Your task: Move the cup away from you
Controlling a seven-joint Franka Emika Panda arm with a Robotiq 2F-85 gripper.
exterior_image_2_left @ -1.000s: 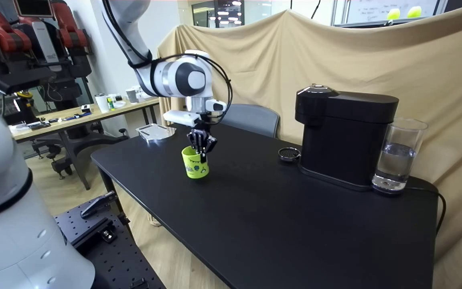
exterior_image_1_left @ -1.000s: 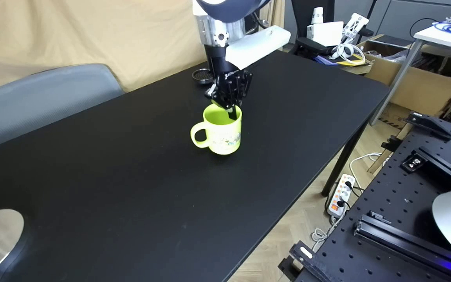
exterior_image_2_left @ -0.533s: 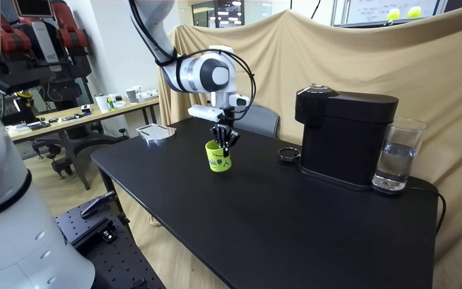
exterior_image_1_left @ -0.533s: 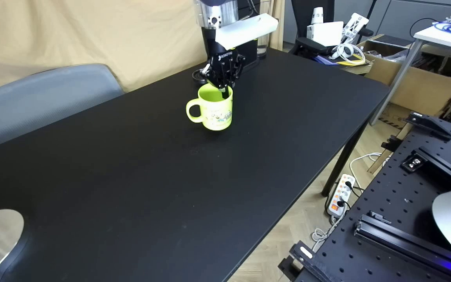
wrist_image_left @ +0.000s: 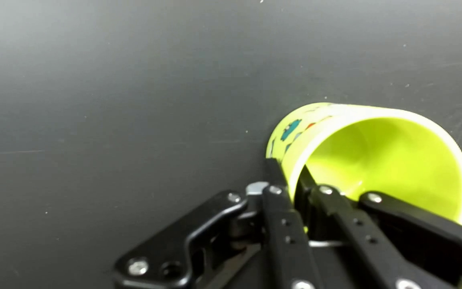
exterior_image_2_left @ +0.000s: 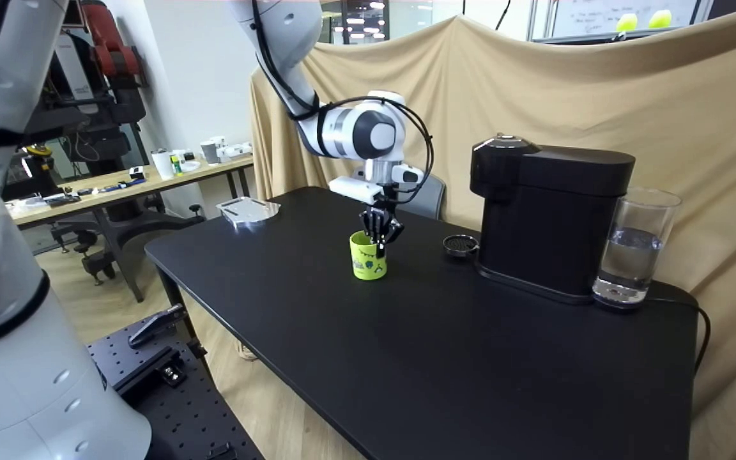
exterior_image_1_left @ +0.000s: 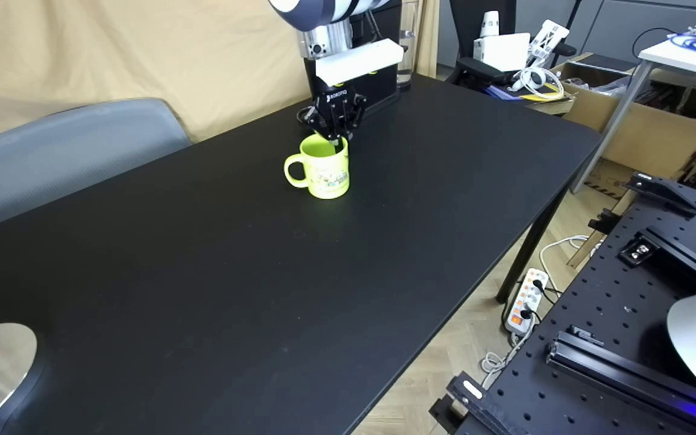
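Observation:
The lime-green cup (exterior_image_1_left: 327, 175) has a pale rim, small printed pictures and one side handle. It shows in both exterior views (exterior_image_2_left: 368, 263) and in the wrist view (wrist_image_left: 399, 160). My gripper (wrist_image_left: 291, 172) is shut on the cup's rim wall, with one finger inside the cup and one outside. In both exterior views the gripper (exterior_image_1_left: 338, 144) comes down from above onto the rim. The cup is nearly upright, at or just above the black table (exterior_image_2_left: 470, 358). I cannot tell whether its bottom touches the table. The fingertip inside the cup is partly hidden by the rim.
A round metal filter basket (exterior_image_2_left: 460, 245) lies near a black coffee machine (exterior_image_2_left: 553, 223). A glass of water (exterior_image_2_left: 637, 249) stands beside that machine. A shiny metal tray (exterior_image_2_left: 248, 211) lies at the table's far end. A grey chair (exterior_image_1_left: 76, 157) and a beige curtain stand behind the table.
The gripper and the cup have moved together across the table toward the curtain and coffee machine. The cup was more tilted and now hangs or stands straighter and a little lower than half a second ago.

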